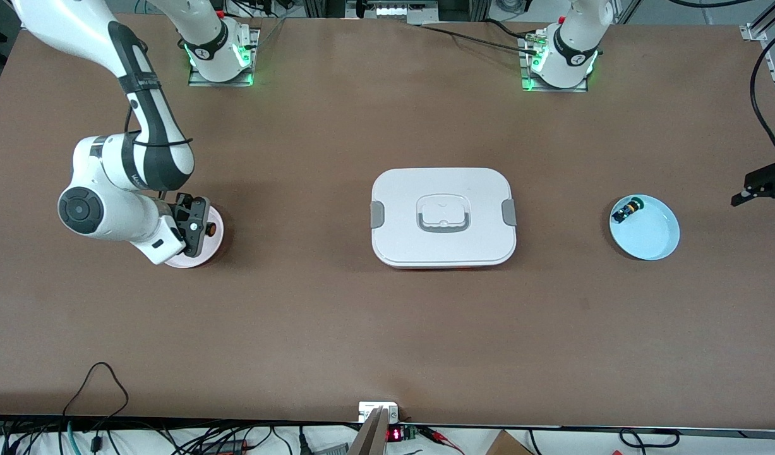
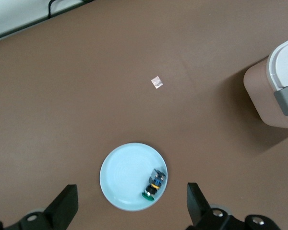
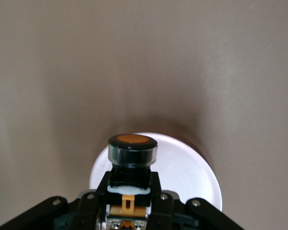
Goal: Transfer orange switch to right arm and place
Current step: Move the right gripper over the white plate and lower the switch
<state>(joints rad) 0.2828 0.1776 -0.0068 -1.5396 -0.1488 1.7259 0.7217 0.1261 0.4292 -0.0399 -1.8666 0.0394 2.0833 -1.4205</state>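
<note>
My right gripper (image 1: 198,229) is shut on the orange switch (image 1: 209,229), a small black body with a round orange cap, and holds it low over a pink plate (image 1: 211,251) at the right arm's end of the table. In the right wrist view the switch (image 3: 132,148) sits between the fingers (image 3: 97,192) with the plate (image 3: 187,167) under it. My left gripper (image 1: 765,184) is open and empty, high over the left arm's end of the table. In the left wrist view its fingers (image 2: 65,207) stand wide apart above a light blue plate (image 2: 125,172).
The light blue plate (image 1: 652,237) holds a green-capped switch (image 1: 627,210), also seen in the left wrist view (image 2: 155,183). A white lidded box (image 1: 443,217) with grey clips stands mid-table between the two plates. A tiny scrap (image 2: 157,82) lies on the table.
</note>
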